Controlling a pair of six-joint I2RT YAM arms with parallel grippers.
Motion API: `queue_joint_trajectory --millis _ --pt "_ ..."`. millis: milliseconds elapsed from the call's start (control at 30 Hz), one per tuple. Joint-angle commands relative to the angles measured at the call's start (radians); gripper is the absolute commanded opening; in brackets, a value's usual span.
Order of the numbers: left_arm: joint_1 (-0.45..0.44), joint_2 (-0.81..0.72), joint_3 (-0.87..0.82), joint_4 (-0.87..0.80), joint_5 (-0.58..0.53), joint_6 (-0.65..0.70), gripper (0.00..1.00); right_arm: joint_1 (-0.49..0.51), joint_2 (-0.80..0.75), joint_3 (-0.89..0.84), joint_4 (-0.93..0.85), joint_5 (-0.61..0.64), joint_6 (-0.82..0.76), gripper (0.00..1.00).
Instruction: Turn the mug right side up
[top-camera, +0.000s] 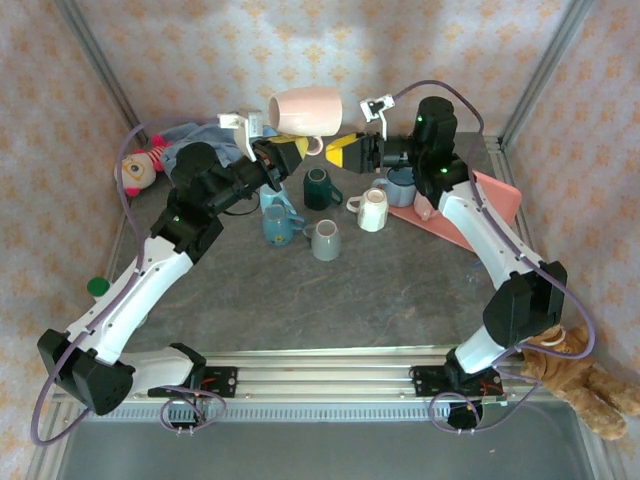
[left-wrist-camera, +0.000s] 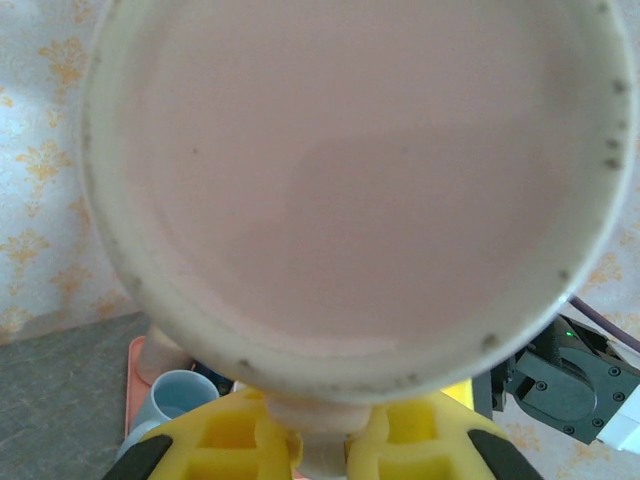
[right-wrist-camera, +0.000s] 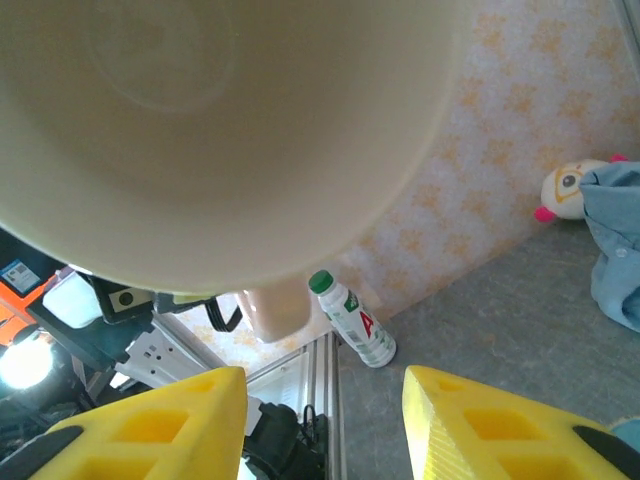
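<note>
The left claw (top-camera: 292, 148) is clamping the handle (left-wrist-camera: 320, 428) of the pink mug (top-camera: 305, 110), holding it sideways in midair for turning, while the right claw (right-wrist-camera: 322, 410) is hovering open, empty.

We saw a grey table (top-camera: 400, 290). Behind it and at its sides stood pink walls (top-camera: 180, 40) patterned with orange motifs.

A pale pink glazed ceramic mug (top-camera: 305, 110) is shown, its rim cream and flecked with dark specks. The papered walls (top-camera: 200, 50) are patterned in pale pink with orange floral motifs. The grey stone-look tabletop (top-camera: 380, 290) is faintly mottled. A flat salmon-pink tray (top-camera: 497, 195) is seen.
</note>
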Motion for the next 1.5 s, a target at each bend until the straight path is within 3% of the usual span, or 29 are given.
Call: queue_joint_trajectory --millis 0,133,400,600,800,1133,1467 --pt "0.008 -0.009 0.054 0.134 0.018 -0.010 0.00 0.021 -0.044 0.008 0.054 -0.032 -0.013 0.45" --pt "0.008 0.000 0.065 0.148 0.024 -0.027 0.00 0.032 -0.041 0.055 -0.064 -0.029 -0.099 0.45" --pt "0.007 -0.008 0.034 0.191 0.001 -0.066 0.00 0.036 -0.035 0.048 0.083 -0.001 0.024 0.44" --pt "0.008 -0.010 0.036 0.199 -0.001 -0.081 0.00 0.037 -0.005 0.001 0.435 0.070 0.310 0.42" --pt "0.008 -0.008 0.040 0.196 0.003 -0.087 0.00 0.039 0.018 -0.025 0.650 0.119 0.466 0.43" --pt "0.007 0.013 0.043 0.237 0.003 -0.128 0.00 0.060 0.001 -0.004 0.471 0.129 0.359 0.41" --pt "-0.007 0.043 0.046 0.245 0.014 -0.140 0.00 0.074 0.008 -0.004 0.523 0.138 0.386 0.35"
